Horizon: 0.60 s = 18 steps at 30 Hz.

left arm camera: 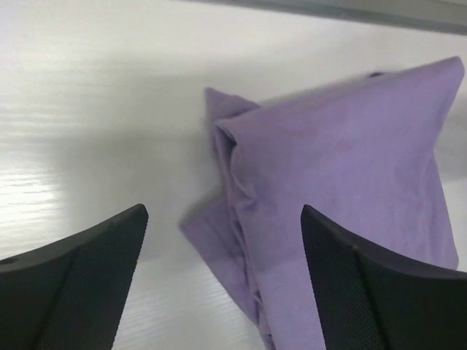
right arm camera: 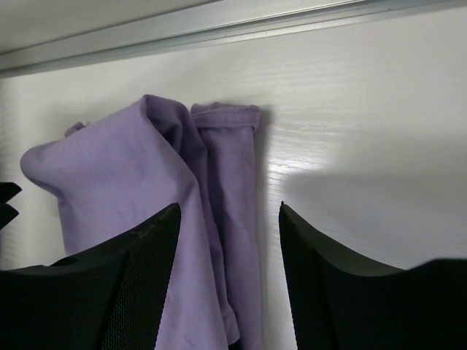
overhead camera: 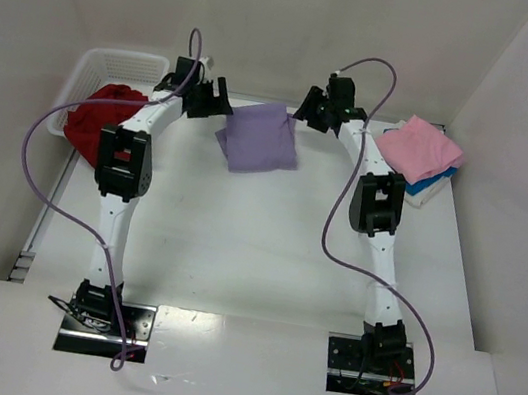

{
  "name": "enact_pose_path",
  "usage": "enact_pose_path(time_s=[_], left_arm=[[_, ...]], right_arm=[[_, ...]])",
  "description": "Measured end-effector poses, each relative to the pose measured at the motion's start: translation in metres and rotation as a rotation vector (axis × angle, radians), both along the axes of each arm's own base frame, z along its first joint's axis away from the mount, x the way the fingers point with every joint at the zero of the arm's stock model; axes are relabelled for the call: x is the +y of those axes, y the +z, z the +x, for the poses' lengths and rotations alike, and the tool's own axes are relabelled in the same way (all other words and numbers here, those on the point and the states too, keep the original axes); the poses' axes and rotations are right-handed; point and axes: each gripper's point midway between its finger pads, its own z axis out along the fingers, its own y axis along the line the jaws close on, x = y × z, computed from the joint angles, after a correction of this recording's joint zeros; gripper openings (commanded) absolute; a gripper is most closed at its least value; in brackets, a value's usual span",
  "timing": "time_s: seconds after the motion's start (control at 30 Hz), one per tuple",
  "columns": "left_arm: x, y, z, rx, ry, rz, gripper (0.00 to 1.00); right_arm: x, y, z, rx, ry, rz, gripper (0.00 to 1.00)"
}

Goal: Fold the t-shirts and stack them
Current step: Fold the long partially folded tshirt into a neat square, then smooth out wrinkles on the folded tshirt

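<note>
The folded lavender purple cloth t-shirt (overhead camera: 260,139) lies by the far edge of the white counter (overhead camera: 254,257), about midway along it and slightly skewed. It sits between my two grippers. The left gripper (left arm camera: 224,211) is at its left edge and the right gripper (right arm camera: 230,208) at its right edge, both with fingers apart and holding nothing. Neither arm looks nearer. The folded pink cloth t-shirt (overhead camera: 420,145) lies at the far right corner, so I judge the carry goes rightward.

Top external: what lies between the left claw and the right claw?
The folded lavender t-shirt, on the table, lies between the left claw and the right claw; the top view shows it.
</note>
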Motion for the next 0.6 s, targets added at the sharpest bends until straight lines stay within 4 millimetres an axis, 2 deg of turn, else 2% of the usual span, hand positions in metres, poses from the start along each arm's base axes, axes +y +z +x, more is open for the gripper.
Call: enact_pose_path(time_s=[0.13, 0.27, 0.43, 0.53, 0.6], left_arm=[[0.011, 0.020, 0.010, -0.050, -0.003, 0.018, 0.96], [0.005, 0.041, 0.007, -0.091, -0.049, 0.011, 0.96], [-0.010, 0.042, -0.013, -0.069, -0.108, -0.011, 0.96], [-0.025, 0.027, -0.026, -0.029, -0.143, -0.021, 0.96], [-0.033, 0.014, -0.035, 0.005, -0.158, -0.024, 0.96]], right_arm=[[-0.001, 0.011, 0.003, -0.017, -0.001, -0.005, 0.63], [-0.003, 0.014, -0.006, -0.006, 0.006, -0.005, 0.60], [-0.013, -0.023, -0.056, 0.123, 0.010, -0.025, 0.59], [-0.021, -0.052, -0.092, 0.208, 0.015, -0.035, 0.57], [-0.021, -0.056, -0.105, 0.216, 0.020, -0.022, 0.53]])
